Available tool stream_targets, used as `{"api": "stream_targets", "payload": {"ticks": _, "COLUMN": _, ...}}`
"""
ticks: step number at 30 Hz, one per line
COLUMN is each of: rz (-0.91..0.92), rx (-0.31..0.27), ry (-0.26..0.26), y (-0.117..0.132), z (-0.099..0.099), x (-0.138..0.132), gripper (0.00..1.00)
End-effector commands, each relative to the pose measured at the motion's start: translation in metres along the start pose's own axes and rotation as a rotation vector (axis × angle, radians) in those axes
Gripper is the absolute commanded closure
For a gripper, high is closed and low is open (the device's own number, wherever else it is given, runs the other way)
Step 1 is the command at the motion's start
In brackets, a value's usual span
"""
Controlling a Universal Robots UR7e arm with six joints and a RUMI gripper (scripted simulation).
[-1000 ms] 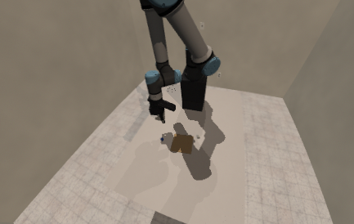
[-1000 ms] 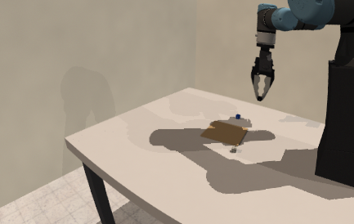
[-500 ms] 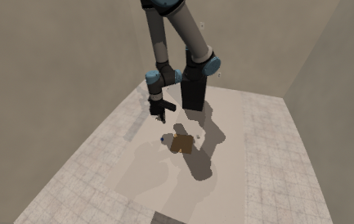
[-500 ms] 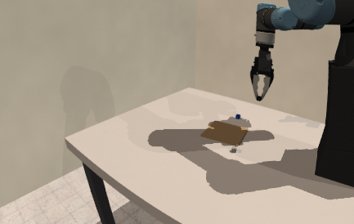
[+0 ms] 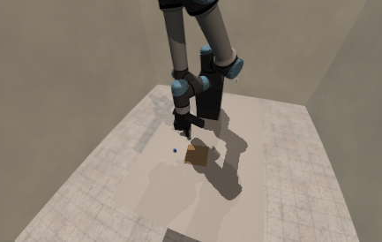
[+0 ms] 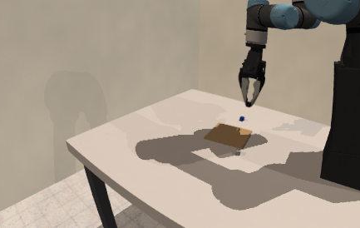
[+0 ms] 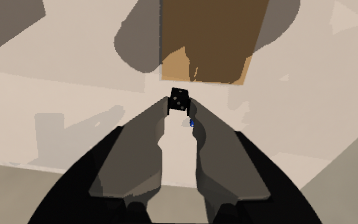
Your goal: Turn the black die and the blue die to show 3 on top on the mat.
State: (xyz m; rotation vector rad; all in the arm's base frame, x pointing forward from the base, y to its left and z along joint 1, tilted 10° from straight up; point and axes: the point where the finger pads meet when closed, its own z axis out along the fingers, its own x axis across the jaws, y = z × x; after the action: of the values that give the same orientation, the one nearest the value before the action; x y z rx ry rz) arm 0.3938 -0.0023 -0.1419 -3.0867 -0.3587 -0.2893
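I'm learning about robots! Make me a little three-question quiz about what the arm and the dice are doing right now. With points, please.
1. What are the fingers (image 5: 189, 137) (image 6: 249, 104) holding?
2. True or false: the blue die (image 5: 175, 150) (image 6: 242, 119) (image 7: 192, 123) is on the brown mat (image 5: 197, 155) (image 6: 227, 136) (image 7: 211, 40).
3. Fill in the blank: the black die (image 7: 179, 99) is held ____ the table (image 5: 250, 177) (image 6: 165, 195) (image 7: 11, 100). (above / under)

Key: 1. the black die; 2. false; 3. above
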Motion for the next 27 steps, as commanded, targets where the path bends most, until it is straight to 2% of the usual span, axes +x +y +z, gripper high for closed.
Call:
{"api": "stream_targets", "payload": {"ticks": 1, "rz": 0.059, "rx": -0.019, "ry": -0.011, "y": -0.034, "z": -0.001, "x": 0.016, "gripper": 1.00}}
{"api": "stream_targets", "payload": {"ticks": 7, "rz": 0.089, "rx": -0.019, "ry": -0.008, "y": -0.054, "z": -0.002, "x": 0.021, "gripper": 1.00}}
{"api": "stream_targets", "payload": {"ticks": 27, "rz": 0.090, "rx": -0.019, "ry": -0.009, "y": -0.054, "z": 0.000, "x": 0.021, "gripper": 1.00}}
